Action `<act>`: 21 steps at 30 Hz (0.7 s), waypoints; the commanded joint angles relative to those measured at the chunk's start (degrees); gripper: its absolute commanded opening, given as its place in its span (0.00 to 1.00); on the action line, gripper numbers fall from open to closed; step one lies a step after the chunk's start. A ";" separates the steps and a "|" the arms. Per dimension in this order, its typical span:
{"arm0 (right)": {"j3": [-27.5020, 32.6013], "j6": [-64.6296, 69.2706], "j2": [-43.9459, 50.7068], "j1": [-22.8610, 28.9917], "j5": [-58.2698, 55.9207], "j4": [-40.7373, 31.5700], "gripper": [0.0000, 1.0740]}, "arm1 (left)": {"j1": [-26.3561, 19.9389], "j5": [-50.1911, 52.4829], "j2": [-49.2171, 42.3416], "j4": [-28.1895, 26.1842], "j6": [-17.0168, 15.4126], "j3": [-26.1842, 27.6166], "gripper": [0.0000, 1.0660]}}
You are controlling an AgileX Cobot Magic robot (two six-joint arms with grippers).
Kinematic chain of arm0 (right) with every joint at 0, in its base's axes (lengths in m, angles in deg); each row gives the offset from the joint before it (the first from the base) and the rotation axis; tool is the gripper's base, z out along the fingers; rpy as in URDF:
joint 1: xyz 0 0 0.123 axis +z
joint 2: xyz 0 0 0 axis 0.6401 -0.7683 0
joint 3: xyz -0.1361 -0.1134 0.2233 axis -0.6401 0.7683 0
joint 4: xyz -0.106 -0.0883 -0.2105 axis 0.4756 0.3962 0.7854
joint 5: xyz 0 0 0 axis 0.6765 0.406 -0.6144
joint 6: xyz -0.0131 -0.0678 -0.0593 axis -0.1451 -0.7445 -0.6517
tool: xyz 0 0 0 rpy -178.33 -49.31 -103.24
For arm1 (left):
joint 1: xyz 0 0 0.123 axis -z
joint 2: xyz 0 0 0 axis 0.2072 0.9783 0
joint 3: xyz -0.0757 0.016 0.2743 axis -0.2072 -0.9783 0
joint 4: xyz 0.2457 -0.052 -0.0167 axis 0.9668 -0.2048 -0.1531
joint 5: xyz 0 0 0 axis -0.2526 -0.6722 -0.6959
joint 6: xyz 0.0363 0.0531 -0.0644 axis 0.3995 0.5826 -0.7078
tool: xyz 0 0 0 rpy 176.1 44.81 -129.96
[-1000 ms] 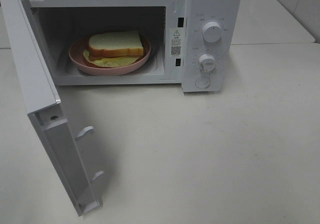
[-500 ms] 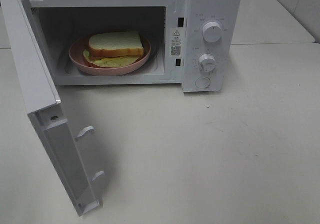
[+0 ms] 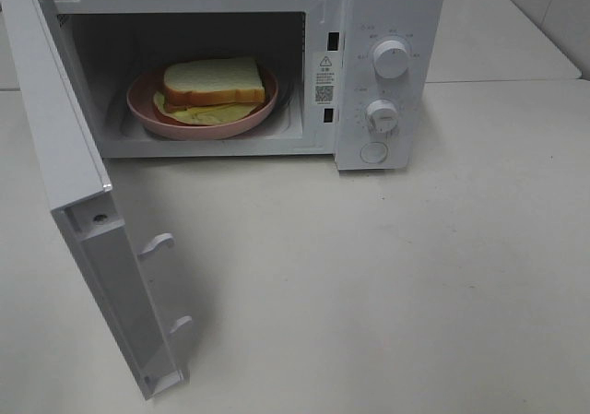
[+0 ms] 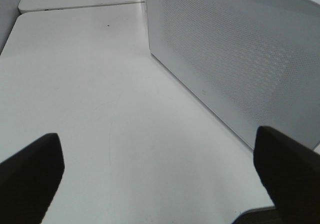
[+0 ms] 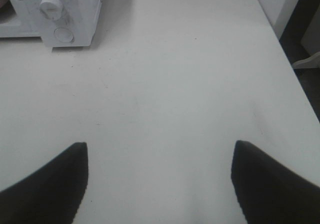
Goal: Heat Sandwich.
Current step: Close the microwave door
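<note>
- Sandwich [image 3: 214, 82] lies on a pink plate [image 3: 147, 116] inside the microwave [image 3: 387, 8]. Its top bread slice faces up, and pale green lettuce sticks out beneath it on the near side.
- The plate sits on the cavity floor, its near rim close to the front opening.
- The microwave stands at the far side of the table [image 3: 396, 285], with the opening facing the near side.
- Its door [image 3: 64, 156] is swung wide open and runs from the cavity's left edge toward the near left. It walls off that side of the way in.
- Two latch hooks [image 3: 157, 243] stick out of the door's inner face near its free edge.
- Right of the cavity is the control panel, with two knobs [image 3: 391, 59] one above the other and a round button [image 3: 373, 152] below.
- The left gripper [image 4: 157, 151] has its jaws spread wide and empty. It is over the table just left of the door's perforated outer face.
- The right gripper [image 5: 160, 151] also has its jaws apart and empty. It is over bare table to the near right, well apart from the microwave.
</note>
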 commanded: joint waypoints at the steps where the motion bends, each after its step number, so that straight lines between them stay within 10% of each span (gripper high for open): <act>1: 0.06 -1.26 2.18 -1.83 0.57 -0.46 0.71 | 0.40 0.46 -1.49 0.00 -0.29 -0.11 0.92; 21: 0.06 -1.20 2.18 -1.83 0.57 -0.52 0.71 | 0.40 0.46 -1.26 0.00 -0.29 -0.11 0.92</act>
